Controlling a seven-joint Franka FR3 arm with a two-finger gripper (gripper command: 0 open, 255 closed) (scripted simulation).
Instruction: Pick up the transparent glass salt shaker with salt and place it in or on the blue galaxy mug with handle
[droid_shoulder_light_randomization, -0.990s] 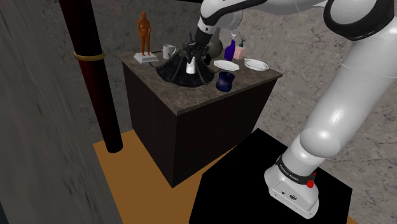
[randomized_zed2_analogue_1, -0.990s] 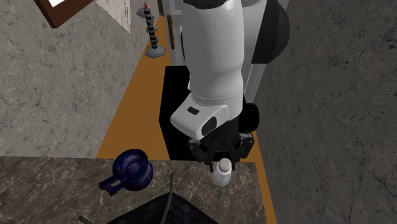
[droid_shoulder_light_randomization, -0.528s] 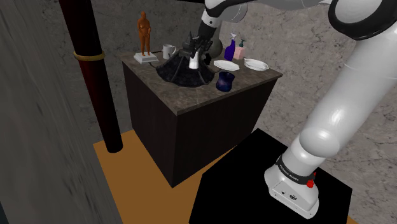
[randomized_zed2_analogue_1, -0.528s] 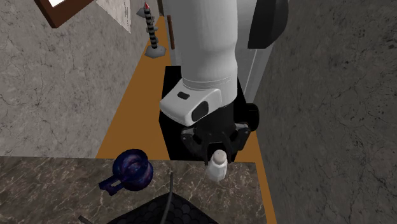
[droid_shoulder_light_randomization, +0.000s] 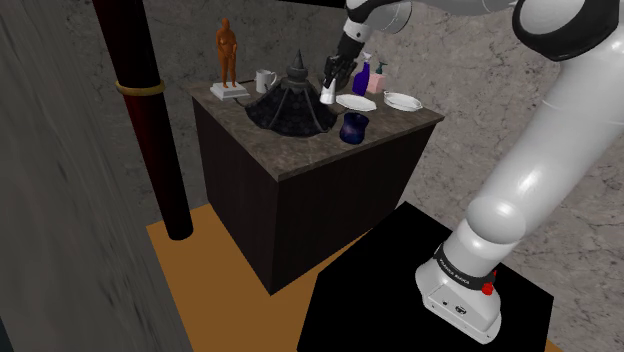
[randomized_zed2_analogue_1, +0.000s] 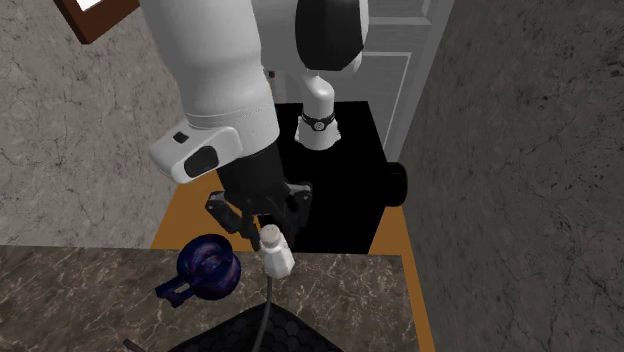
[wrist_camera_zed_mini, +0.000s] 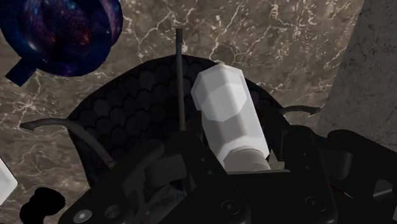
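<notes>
Showing a white Franka arm reaching over a marbled worktop (droid_shoulder_light_randomization: 312, 150), with its black end effector (droid_shoulder_light_randomization: 334, 78) clamped on the cap end of a white salt shaker (droid_shoulder_light_randomization: 327, 97). The fingers clasp the shaker (wrist_camera_zed_mini: 228, 114) between them, and its faceted body juts out beyond the fingertips, tilted. In the shoulder view the shaker hangs at about eleven o'clock from the dark blue galaxy mug (droid_shoulder_light_randomization: 354, 128), apart from it. In the second exterior view the shaker (randomized_zed2_analogue_1: 275, 252) lies at about three o'clock from the mug (randomized_zed2_analogue_1: 208, 265), just beside it, under the end effector (randomized_zed2_analogue_1: 262, 218). The mug stands upright on the worktop, its handle (randomized_zed2_analogue_1: 167, 290) pointing to about seven o'clock in that view. In the wrist view the shaker lies over a black scaled cone (wrist_camera_zed_mini: 137, 121) topped by a thin spire, with the mug (wrist_camera_zed_mini: 60, 32) beyond the cone's edge. In the shoulder view a white plate (droid_shoulder_light_randomization: 356, 102) lies at twelve o'clock from the mug, and an orange figurine (droid_shoulder_light_randomization: 228, 52) stands at ten o'clock from the cone (droid_shoulder_light_randomization: 290, 108).
</notes>
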